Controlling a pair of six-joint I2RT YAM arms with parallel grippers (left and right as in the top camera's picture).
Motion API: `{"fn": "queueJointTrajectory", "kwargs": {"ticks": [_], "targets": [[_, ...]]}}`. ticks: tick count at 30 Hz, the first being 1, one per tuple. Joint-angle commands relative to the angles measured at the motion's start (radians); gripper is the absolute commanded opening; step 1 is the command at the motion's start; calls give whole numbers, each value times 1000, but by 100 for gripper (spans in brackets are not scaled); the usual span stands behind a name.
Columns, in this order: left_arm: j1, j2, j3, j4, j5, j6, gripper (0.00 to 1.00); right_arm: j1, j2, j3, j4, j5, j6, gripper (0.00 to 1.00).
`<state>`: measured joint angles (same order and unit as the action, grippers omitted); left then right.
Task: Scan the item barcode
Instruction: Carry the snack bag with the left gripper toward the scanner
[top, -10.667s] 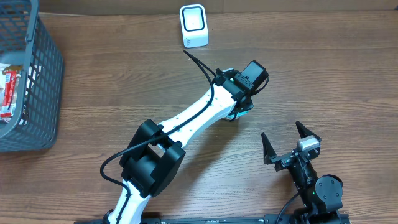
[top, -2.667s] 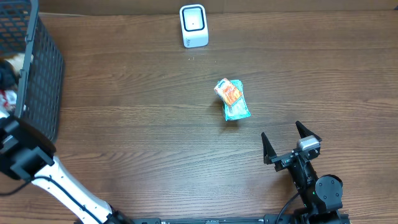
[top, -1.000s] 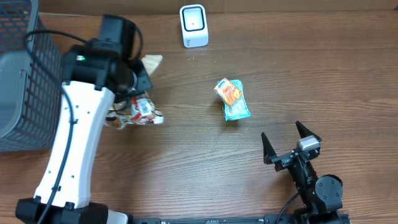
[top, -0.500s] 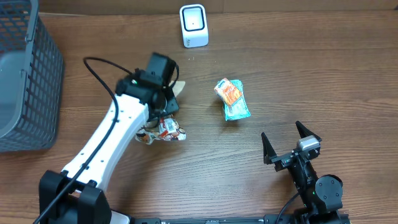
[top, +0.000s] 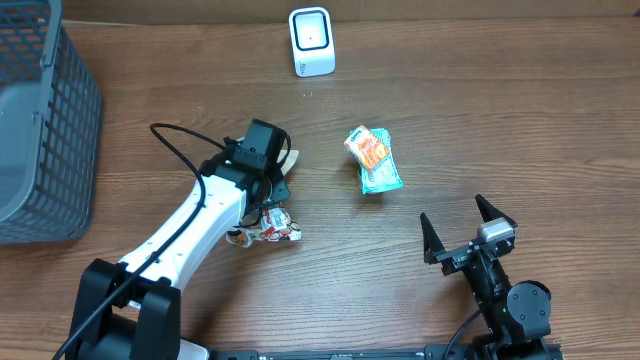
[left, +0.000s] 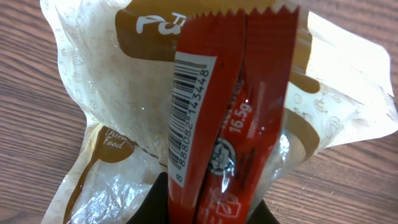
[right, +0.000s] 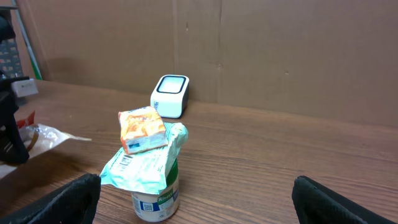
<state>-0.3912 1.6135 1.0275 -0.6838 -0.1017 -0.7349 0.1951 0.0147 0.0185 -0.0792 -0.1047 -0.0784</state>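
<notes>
My left gripper (top: 263, 203) is shut on a red snack packet (left: 214, 118). It hangs over the table's middle left, and a white barcode label (left: 191, 115) faces the wrist camera. A crinkled cream and brown wrapper (left: 106, 99) hangs with the packet; I cannot tell if the jaws pinch it too. In the overhead view both show as a bundle (top: 266, 228) below the wrist. The white scanner (top: 311, 42) stands at the table's far edge, well apart from the packet. My right gripper (top: 468, 236) rests open near the front right, with nothing between its fingers.
A small pile sits right of centre: an orange packet (right: 143, 129) on a teal pouch (right: 146, 165) over a white cup (right: 155, 199). A grey mesh basket (top: 45, 120) stands at the left edge. The scanner (right: 170, 95) also shows beyond the pile.
My left arm has swung right and toward the front, away from the basket, carrying the red packet and wrapper. The right arm has not moved.
</notes>
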Motion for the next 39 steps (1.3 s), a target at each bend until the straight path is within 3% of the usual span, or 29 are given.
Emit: {"fn": "queueJointTrajectory", "kwargs": {"ticks": [1,18,22,25,28,29,32,36,39], "targets": [[-25,6,-27,25,-14,-21,4,-6,-12,-11,5,-2,2,100],[-49,108,-36,56,-10,-21,4,-6,-12,-11,5,-2,2,100],[-49,113,-36,57,-10,-21,10,-6,-12,-11,5,-2,2,100],[-49,113,-36,57,-10,-21,26,-6,-12,-11,5,-2,2,100],[-49,113,-36,57,-10,-21,55,-6,-12,-11,5,-2,2,100],[-49,113,-36,57,-10,-21,60,-6,-12,-11,5,-2,2,100],[-47,112,-28,63,-10,40,70,-6,-12,-11,5,-2,2,100],[-42,105,13,22,-11,85,71,-6,-12,-11,5,-2,2,100],[-41,95,54,-42,-10,85,78,-6,-12,-11,5,-2,2,100]]}}
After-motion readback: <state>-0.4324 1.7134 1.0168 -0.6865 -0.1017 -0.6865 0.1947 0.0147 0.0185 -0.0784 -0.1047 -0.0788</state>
